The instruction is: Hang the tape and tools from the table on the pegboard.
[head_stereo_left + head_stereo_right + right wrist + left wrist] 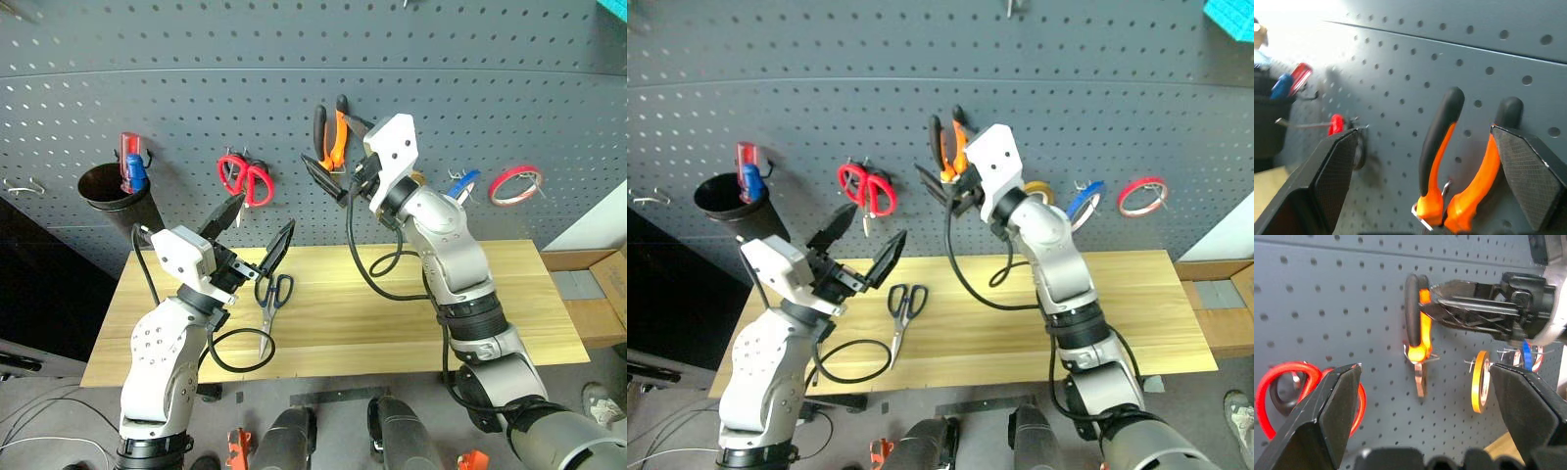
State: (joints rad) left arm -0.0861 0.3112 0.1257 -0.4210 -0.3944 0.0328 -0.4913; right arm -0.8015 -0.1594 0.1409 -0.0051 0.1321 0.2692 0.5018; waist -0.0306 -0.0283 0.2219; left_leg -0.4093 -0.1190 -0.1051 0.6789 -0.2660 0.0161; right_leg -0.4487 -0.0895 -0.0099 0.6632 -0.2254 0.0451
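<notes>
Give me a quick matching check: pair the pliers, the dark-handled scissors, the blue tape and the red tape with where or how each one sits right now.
Things:
1. pliers
2. dark-handled scissors
3. blue tape
4. red tape

Places:
A. lying on the table
B. hanging farthest right on the pegboard
C. hanging between the open right gripper fingers
D. hanging beside the red roll

Pairs: 1-C, 2-A, 3-D, 4-B

A blue-grey perforated wall panel (294,59) fills the upper half of the frame, evenly lit; a long light-wood table (529,313) stands against it across the middle; at the right edge sits a brown cardboard box (598,294) beside a pale wall strip (607,230); grey floor (59,421) shows at lower left, with loose cables (39,446) trailing over it.
</notes>
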